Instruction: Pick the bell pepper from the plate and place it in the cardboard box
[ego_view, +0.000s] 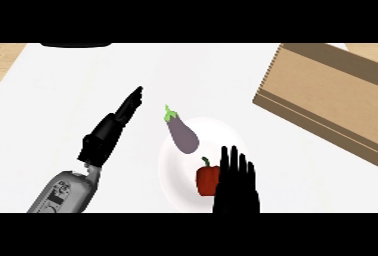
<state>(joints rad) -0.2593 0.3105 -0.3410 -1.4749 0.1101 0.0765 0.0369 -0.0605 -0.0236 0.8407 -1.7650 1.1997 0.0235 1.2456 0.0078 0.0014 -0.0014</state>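
Observation:
A red bell pepper (207, 180) with a green stem lies on a white plate (221, 132) near the view's lower middle. My right hand (236, 185) comes up from the lower edge just right of the pepper, fingers straight and open, its side close against the pepper. The cardboard box (325, 100) stands at the upper right, apart from the plate. My left hand (111, 127) rests open at the left, fingers pointing up and away, holding nothing.
A purple eggplant (181, 134) with a green stem lies at the plate's upper left rim. A dark round object (74, 44) shows at the top left edge. White counter (192, 70) lies between the plate and the box.

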